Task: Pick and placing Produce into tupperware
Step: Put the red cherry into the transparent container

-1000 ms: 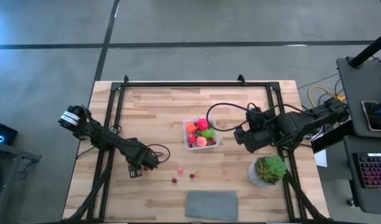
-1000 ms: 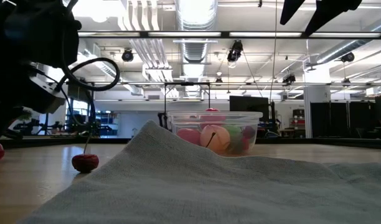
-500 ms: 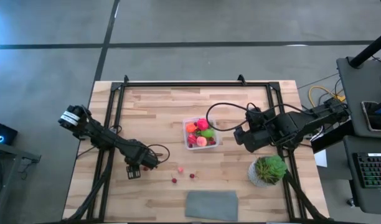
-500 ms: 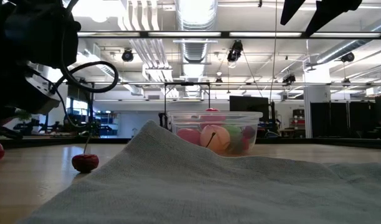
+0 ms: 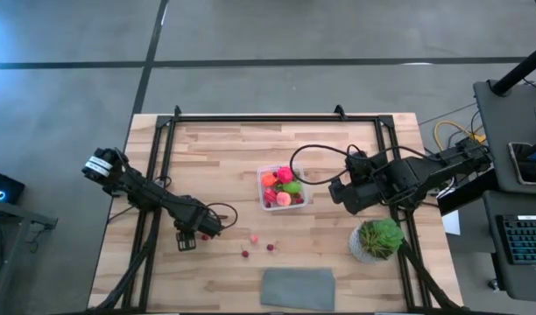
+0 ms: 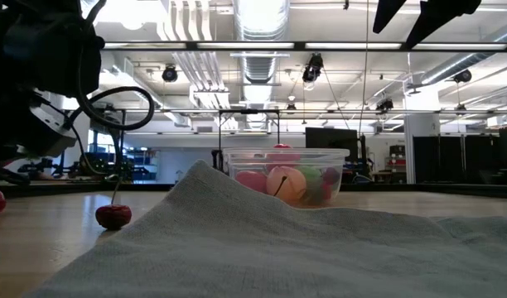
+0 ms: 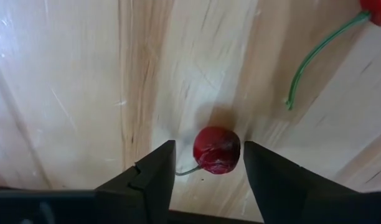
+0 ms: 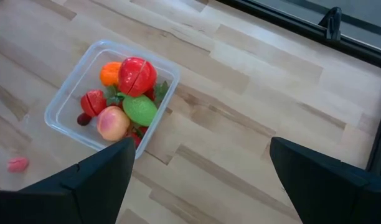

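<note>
The clear tupperware (image 5: pixel 283 187) (image 8: pixel 109 93) stands mid-table, holding red, orange, pink and green produce. On the wood lie a pink piece (image 5: pixel 253 238) and two dark red berries (image 5: pixel 245 254) (image 5: pixel 270 247). My left gripper (image 5: pixel 187 239) (image 7: pixel 206 171) is low over the table, open, one finger on each side of a red cherry (image 7: pixel 216 150) that rests on the wood. A second cherry (image 7: pixel 374 9) with a green stem lies farther off. My right gripper (image 5: pixel 338 192) (image 8: pixel 203 186) waits open, right of the tub.
A grey cloth (image 5: pixel 298 289) (image 6: pixel 278 240) lies at the near edge, and a potted green plant (image 5: pixel 377 238) stands near the right side. A black frame (image 5: pixel 250 118) runs along the far and side edges. Bare wood (image 5: pixel 215 166) lies left of the tub.
My left arm has shifted slightly by the cherry, and its cable loop has swung in the low view. The produce and the tub have stayed in place.
</note>
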